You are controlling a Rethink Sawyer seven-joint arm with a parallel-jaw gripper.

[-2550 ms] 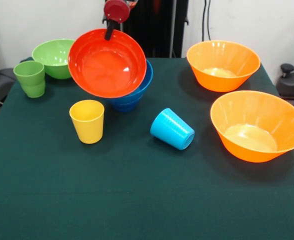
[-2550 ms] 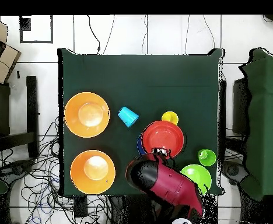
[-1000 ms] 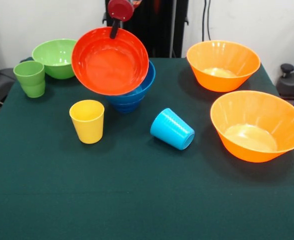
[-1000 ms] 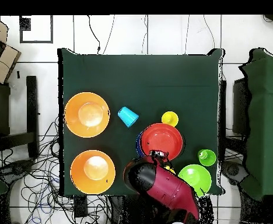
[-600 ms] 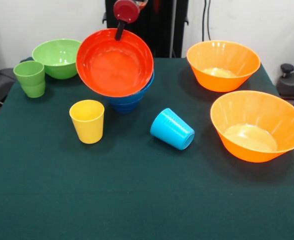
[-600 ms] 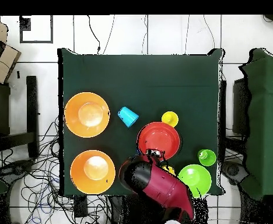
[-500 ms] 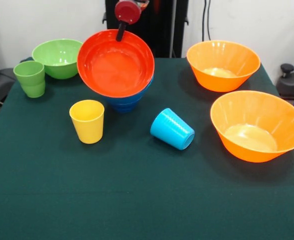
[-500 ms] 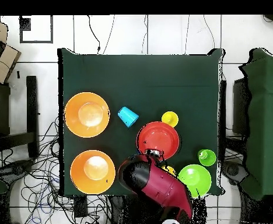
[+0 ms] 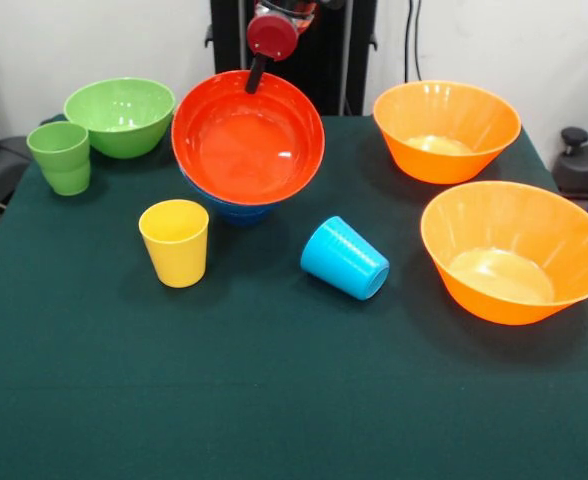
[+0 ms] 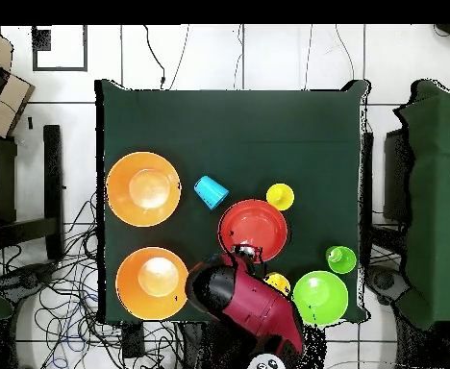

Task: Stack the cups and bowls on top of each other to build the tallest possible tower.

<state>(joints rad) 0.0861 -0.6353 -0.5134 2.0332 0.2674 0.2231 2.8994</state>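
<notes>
Front view — gripper (image 9: 257, 76) at the far rim of the tilted red-orange bowl (image 9: 248, 138), which is held above the blue bowl (image 9: 236, 210); grip is closed.

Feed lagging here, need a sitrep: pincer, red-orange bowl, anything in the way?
Pincer at far rim of red-orange bowl, grip closed. Bowl held tilted above the blue bowl. Light blue cup on its side nearby; yellow cup upright beside the blue bowl.

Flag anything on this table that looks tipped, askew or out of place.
The light blue cup lies tipped on its side, mouth facing back-left. The red-orange bowl is held tilted toward the camera above the blue bowl, with the gripper at its far rim.
</notes>
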